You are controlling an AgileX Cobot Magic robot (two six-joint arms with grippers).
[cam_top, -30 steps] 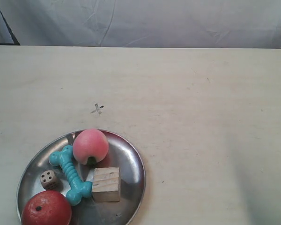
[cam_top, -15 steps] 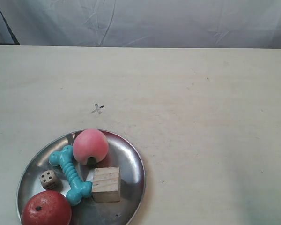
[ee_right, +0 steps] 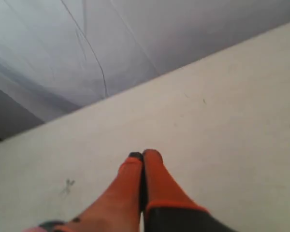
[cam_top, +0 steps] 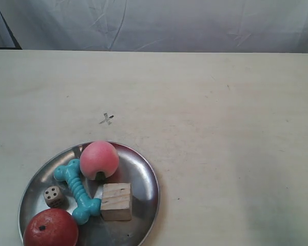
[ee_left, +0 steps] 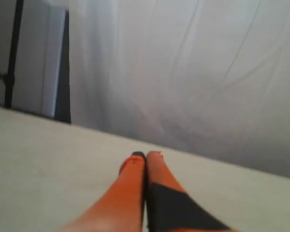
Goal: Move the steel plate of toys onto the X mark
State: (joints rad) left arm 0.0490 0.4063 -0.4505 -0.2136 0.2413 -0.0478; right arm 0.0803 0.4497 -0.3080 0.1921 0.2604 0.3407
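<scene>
Plate (cam_top: 150, 180) of toys, that's the peach (cam_top: 99, 159), red ball (cam_top: 50, 228), bone (cam_top: 76, 190), cube (cam_top: 116, 201) and die (cam_top: 53, 196), sits near the X (cam_top: 107, 119) but not on it, on the X's side away from the white sheet (cam_top: 169, 25). The right gripper (ee_right: 142, 154) is pinched together on nothing and hangs over the cream counter (cam_top: 220, 128). The X is off beside its tips, and the plate is just a blur at the edge of the right wrist view. The left gripper (ee_left: 146, 154) is also pressed together and empty, pointing toward the sheet.
</scene>
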